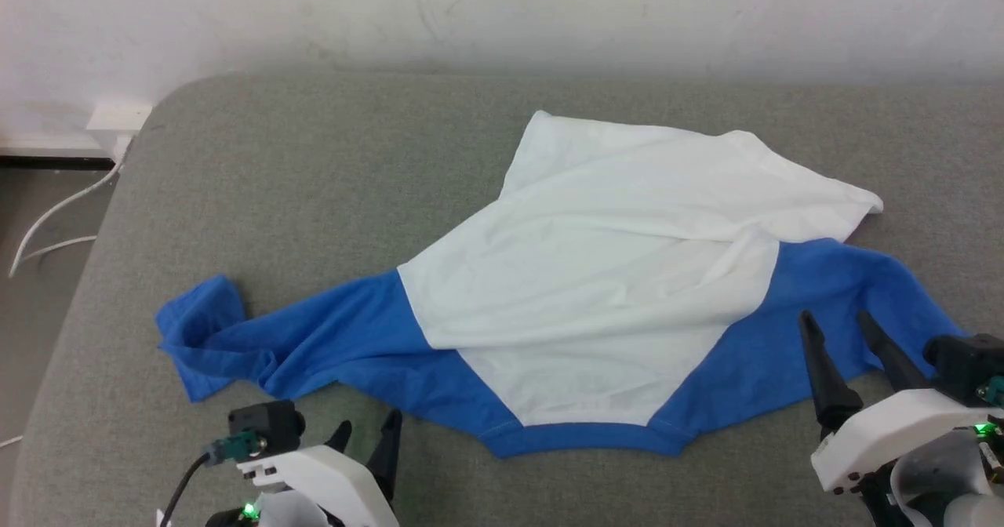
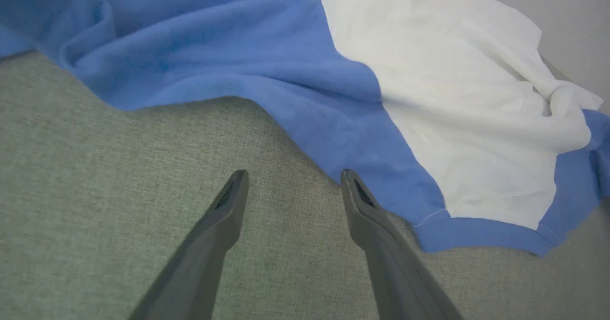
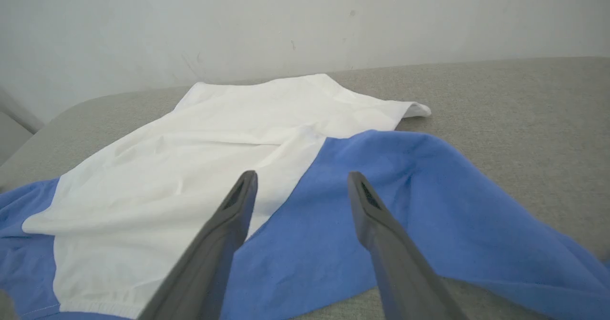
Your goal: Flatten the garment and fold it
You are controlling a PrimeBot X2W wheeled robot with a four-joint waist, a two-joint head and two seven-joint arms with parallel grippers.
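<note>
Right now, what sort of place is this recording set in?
Probably a plain indoor room, home-like or a test set: a grey fabric-covered cushion like a bed or sofa, before a scuffed white wall, with white cables trailing on the floor beside it.

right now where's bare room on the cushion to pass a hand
Widest bare patch: grey cushion at far left, between the T-shirt's bunched blue sleeve and the wall. Also the near strip below the neck trim, by the open left gripper, and the far right corner past the white hem. Crowded: centre and near right, under the right gripper.
</note>
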